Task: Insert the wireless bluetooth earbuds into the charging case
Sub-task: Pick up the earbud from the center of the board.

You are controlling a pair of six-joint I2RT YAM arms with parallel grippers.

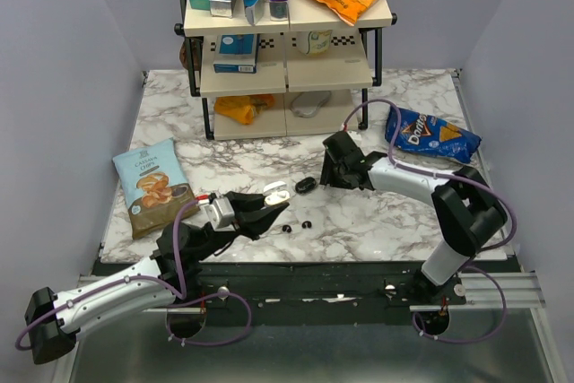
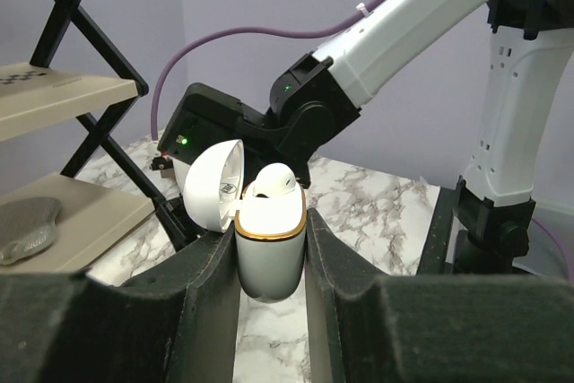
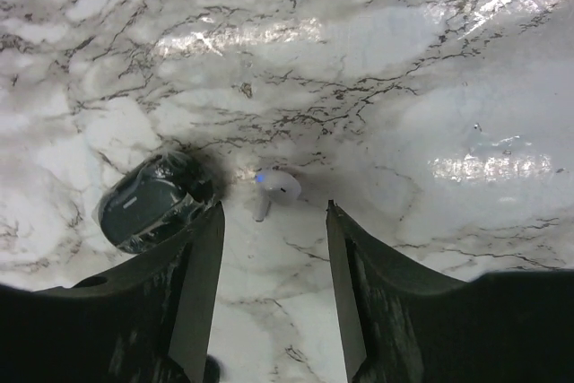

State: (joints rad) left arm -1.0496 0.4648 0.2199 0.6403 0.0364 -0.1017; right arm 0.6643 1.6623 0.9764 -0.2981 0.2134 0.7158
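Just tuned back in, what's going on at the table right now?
The left gripper is clamped on a white charging case that stands open, with one white earbud seated inside. The right gripper hangs open over the marble table, where the second white earbud lies loose just beyond its fingertips, beside a black oval case. One bud is in; the other is not yet picked up.

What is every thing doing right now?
White case: lid open, gripped by left pincer.
Seated bud: inside white case.
Loose bud: lying on table.
Right pincer: open, empty.
Black case: lying on table.
Black buds: loose on table.
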